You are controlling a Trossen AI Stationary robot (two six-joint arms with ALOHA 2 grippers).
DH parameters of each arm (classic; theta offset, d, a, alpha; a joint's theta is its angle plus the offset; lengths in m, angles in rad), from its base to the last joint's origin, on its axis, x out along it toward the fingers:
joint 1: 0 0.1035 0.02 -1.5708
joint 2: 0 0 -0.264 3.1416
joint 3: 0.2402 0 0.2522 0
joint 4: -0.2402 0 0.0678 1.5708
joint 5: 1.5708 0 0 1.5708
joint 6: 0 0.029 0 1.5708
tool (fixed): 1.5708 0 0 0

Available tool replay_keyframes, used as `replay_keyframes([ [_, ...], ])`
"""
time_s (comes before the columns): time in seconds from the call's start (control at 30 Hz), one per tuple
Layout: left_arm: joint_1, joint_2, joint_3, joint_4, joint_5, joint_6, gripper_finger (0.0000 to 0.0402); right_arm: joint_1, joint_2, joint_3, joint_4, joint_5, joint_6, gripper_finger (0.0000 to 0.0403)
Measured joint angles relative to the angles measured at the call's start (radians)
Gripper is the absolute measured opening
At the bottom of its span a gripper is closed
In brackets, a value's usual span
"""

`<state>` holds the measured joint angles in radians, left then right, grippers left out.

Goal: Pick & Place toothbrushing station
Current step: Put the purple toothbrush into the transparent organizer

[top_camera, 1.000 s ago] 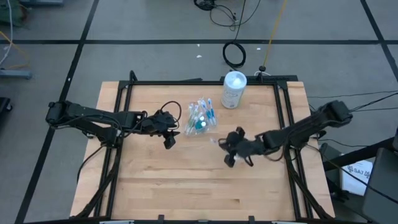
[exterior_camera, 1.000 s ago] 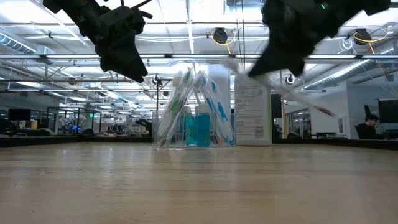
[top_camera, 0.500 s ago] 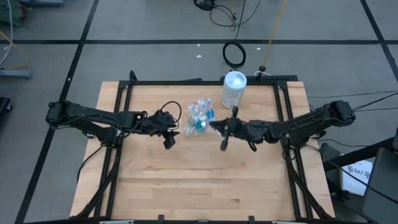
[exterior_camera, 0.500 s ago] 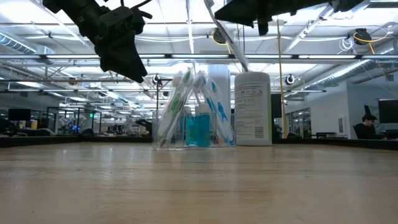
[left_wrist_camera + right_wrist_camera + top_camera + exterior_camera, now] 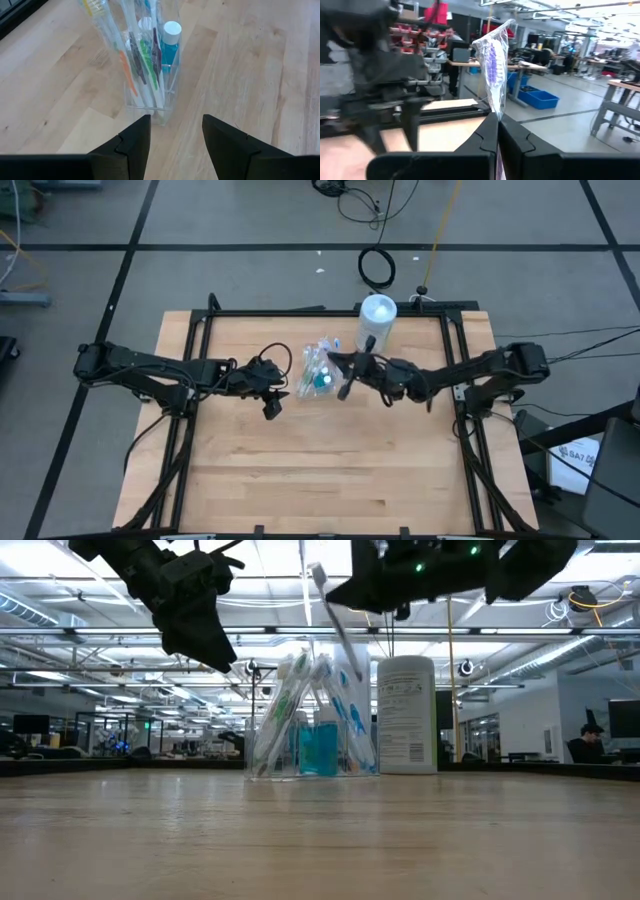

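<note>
A clear holder (image 5: 320,370) stands on the table with several toothbrushes and a small blue bottle (image 5: 170,42) in it. My left gripper (image 5: 272,398) hangs open just left of the holder (image 5: 150,65), pointing down at it and touching nothing. My right gripper (image 5: 346,376) is shut on a toothbrush in a clear wrapper (image 5: 492,60). It sits just right of the holder and higher than it. In the low view this wrapped toothbrush (image 5: 332,615) slants above the holder (image 5: 315,720). My right gripper pinches the wrapped toothbrush between its two shut fingers, on the handle (image 5: 496,107) below the bristle head. The fingers come about level from the table's right. The brush stands tilted with its head end (image 5: 318,575) up, lifted clear over the holder.
A white cylindrical canister (image 5: 376,322) stands at the table's far edge, just behind my right gripper. A black frame (image 5: 300,313) runs around the table. The wooden top nearer than the holder is bare (image 5: 320,470).
My right gripper has risen and gone toward the table's far left, up to the holder. It has tipped from pointing down to about level and rolled. The wrapped toothbrush has swung with it to stand head up over the holder.
</note>
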<state>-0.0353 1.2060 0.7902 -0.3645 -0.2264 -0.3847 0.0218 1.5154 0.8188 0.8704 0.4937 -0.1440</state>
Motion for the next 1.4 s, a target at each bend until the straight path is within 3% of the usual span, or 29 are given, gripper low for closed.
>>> replay_keyframes([
  [0.37,0.0,0.0,0.0,0.0,-0.002,0.03,0.0184,-0.076,0.211,0.0,0.209,0.009,0.004,0.0],
  [0.57,0.001,0.0,0.0,0.001,-0.003,0.043,0.0184,-0.077,0.324,0.0,0.277,0.12,0.055,0.0],
  [0.83,0.001,0.0,0.0,0.001,-0.01,0.043,0.0184,-0.05,0.381,0.0,0.271,0.198,0.07,0.0],
  [1.13,0.001,0.0,0.0,0.001,-0.01,0.032,0.0184,0.035,0.383,0.0,0.239,0.418,0.0,0.0],
  [1.4,0.001,0.0,0.0,0.001,-0.01,0.013,0.0184,0.038,0.382,0.002,0.087,0.422,0.149,0.0],
])
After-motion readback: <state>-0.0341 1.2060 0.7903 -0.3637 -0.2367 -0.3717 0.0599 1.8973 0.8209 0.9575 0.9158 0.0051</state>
